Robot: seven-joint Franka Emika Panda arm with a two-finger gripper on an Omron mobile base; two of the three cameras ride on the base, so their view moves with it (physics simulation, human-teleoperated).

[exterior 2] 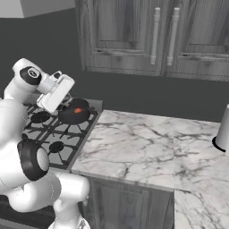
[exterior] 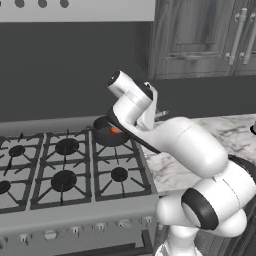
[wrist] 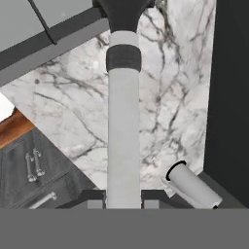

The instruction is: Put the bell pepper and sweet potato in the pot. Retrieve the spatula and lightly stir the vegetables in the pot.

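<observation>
The arm reaches up and over the stove (exterior: pixel 65 170), its hand held above the right edge of the cooktop, near the back corner. In the hand view the gripper (wrist: pixel 124 197) has its two dark fingers closed tight on the pale handle of the spatula (wrist: pixel 123 121); the handle runs straight away from the fingers to a dark band and then widens into the black head at the top of that view. Seen from the left base view, the spatula is mostly hidden by the white arm, with only a bit of its pale handle showing right of the hand. The pot (exterior: pixel 107 132) sits on the back right burner, close to the dark wall behind the stove, and from the right base view it (exterior 2: pixel 74 112) lies just beside the hand. Inside it a small orange-red patch (exterior: pixel 115 130) shows; I cannot tell whether that is the pepper, the sweet potato or both. The other burners stand bare. To the right, the marble counter stretches under grey wood cabinets (exterior 2: pixel 147 36) with long bar handles, and a pale upright cylinder (exterior 2: pixel 223 129) with a dark base stands at the counter's far right; the hand view shows it (wrist: pixel 192 185) lying aslant across the frame.
</observation>
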